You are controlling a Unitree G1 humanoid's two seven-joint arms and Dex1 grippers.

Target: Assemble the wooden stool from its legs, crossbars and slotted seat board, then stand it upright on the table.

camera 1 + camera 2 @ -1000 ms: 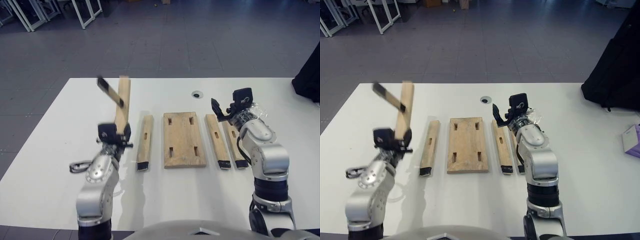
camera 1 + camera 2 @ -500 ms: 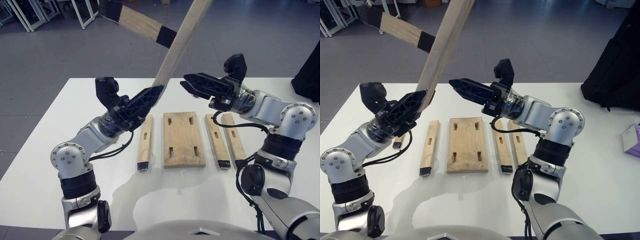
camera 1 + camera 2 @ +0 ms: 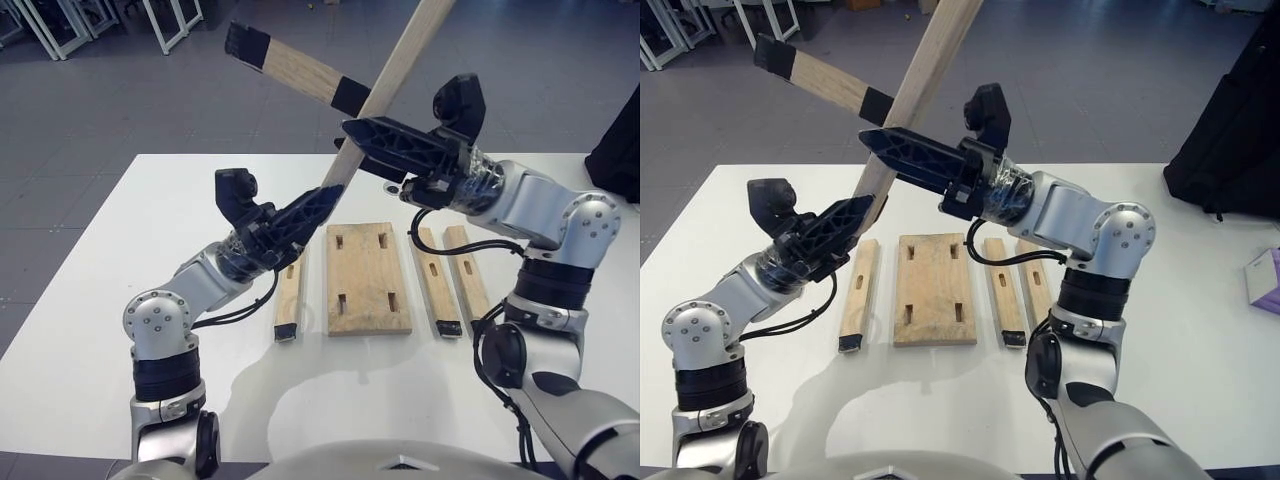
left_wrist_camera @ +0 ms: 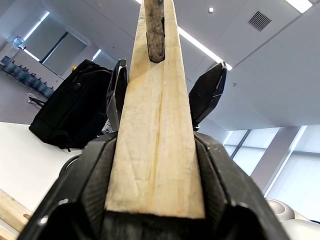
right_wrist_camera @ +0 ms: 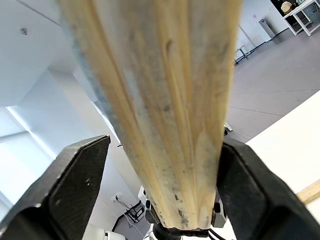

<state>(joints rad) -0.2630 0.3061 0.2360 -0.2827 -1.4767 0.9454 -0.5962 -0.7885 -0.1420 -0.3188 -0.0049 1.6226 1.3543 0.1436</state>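
Evidently early: the left gripper [image 3: 305,208] clamps the lower end of one leg [image 3: 400,55], held above the table [image 3: 110,300] with a crossbar [image 3: 295,72] through its slot. The right gripper [image 3: 360,134] straddles that leg, jaws spread. The seat board [image 3: 368,278] and three more legs [image 3: 290,285] lie flat, unjoined.

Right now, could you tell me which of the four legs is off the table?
The leg in the left tool, raised with a crossbar attached; the other three lie flat beside the seat board.
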